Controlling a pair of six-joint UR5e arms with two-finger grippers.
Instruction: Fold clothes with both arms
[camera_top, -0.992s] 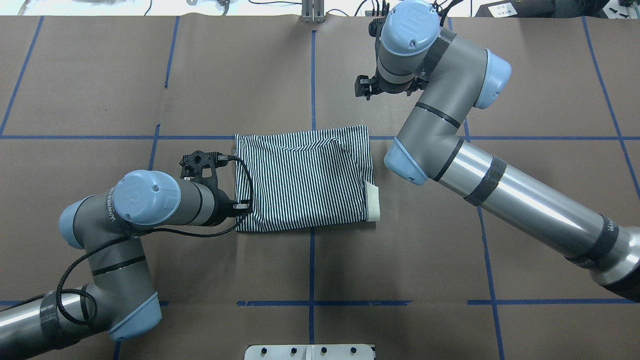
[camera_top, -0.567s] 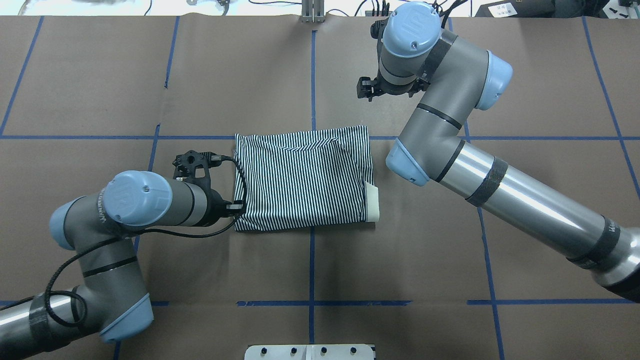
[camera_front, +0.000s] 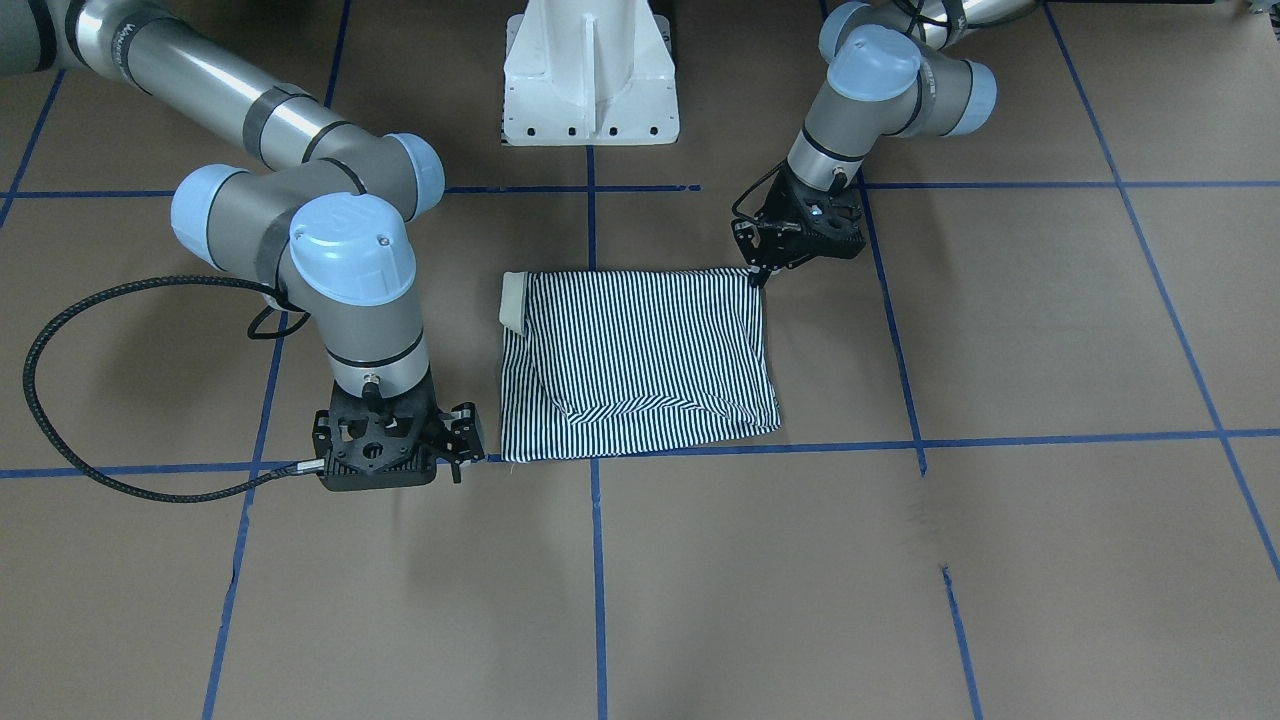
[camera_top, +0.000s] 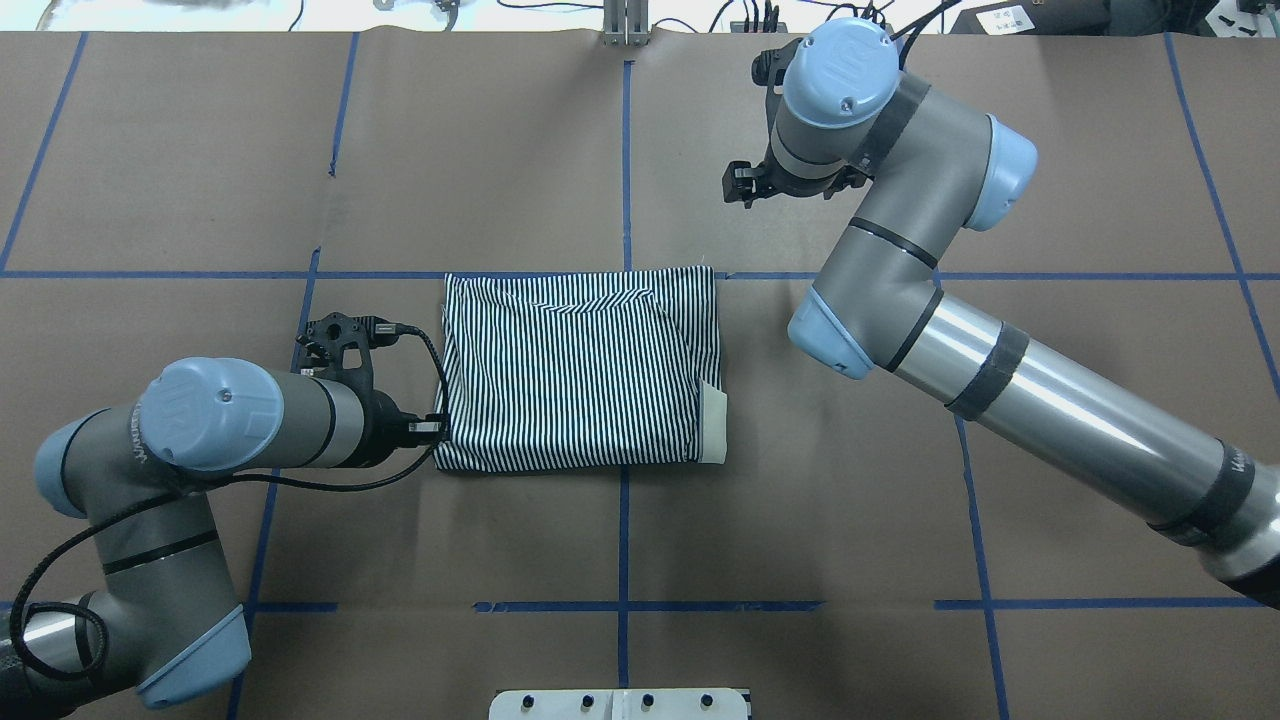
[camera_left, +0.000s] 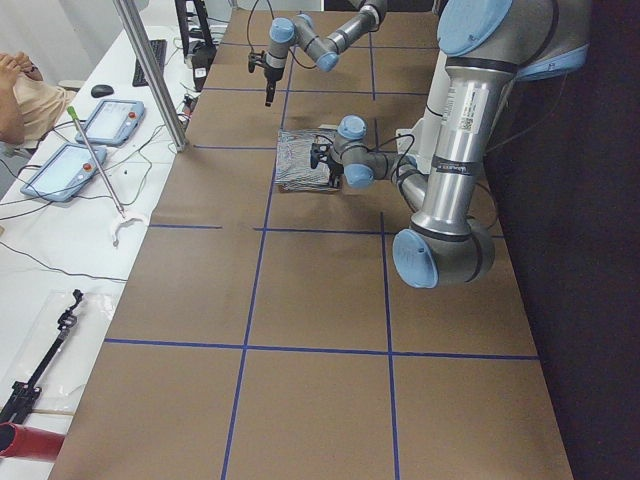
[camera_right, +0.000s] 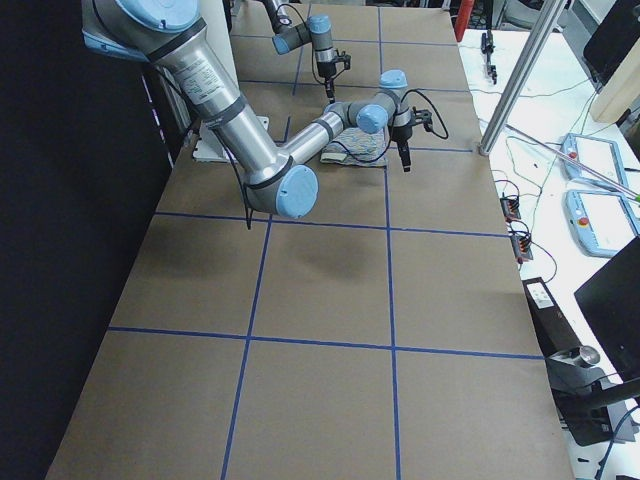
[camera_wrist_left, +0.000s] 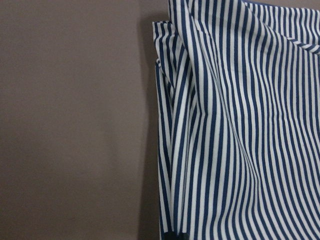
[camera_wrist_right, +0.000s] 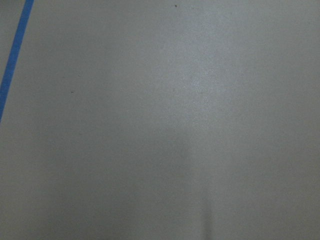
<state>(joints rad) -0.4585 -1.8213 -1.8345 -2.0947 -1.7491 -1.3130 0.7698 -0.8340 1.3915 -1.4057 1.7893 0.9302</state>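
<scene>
- Across the whole scene runs a table (camera_top: 620, 120) covered in brown paper, with blue tape lines crossing it in a grid.
- The right arm (camera_top: 1050, 400) reaches in long and bends at the elbow, its wrist turned down over the far side of the table.
- The left arm (camera_top: 230, 420) is folded low, with its forearm pointing at the shirt.
- The shirt (camera_top: 580, 370), striped navy and white, lies folded into a rough rectangle at the table's middle, its far edge along a tape line.
- The white base (camera_front: 590, 80) stands at the robot's side of the table.
- The right gripper (camera_front: 468, 443) has its fingers apart and holds nothing. It sits off the shirt's far right corner, clear of the cloth.
- The left gripper (camera_top: 438, 428) pinches the shirt's near left corner.
- The cream collar (camera_top: 712, 425) peeks out at the shirt's near right corner.
</scene>
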